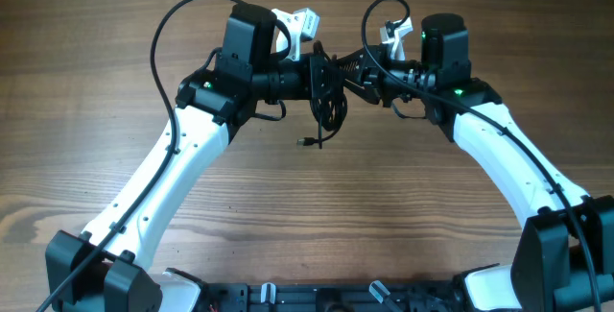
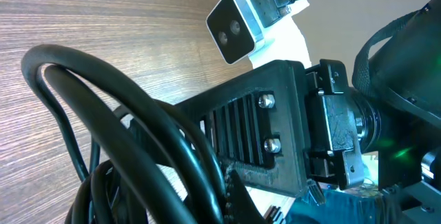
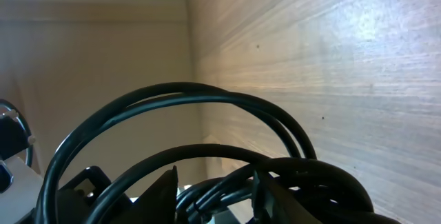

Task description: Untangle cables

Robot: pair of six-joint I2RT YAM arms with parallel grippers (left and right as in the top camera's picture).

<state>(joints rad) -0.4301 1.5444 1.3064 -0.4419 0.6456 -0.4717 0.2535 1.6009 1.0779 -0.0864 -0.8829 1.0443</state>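
Right gripper (image 3: 217,191): fingers narrowly parted, empty, close to a bunch of the cables (image 3: 186,98), whose loops arch above the fingers.
Left gripper (image 1: 321,74): meets the right gripper tip to tip. Its fingers are hidden behind cable loops in its wrist view, so its grip cannot be told.
Cables, overhead view: a compact black tangle just below the meeting point, with one plug end (image 1: 303,142) trailing lower left.
Table (image 1: 115,24): bare wood spreads wide to both sides and between the arms.
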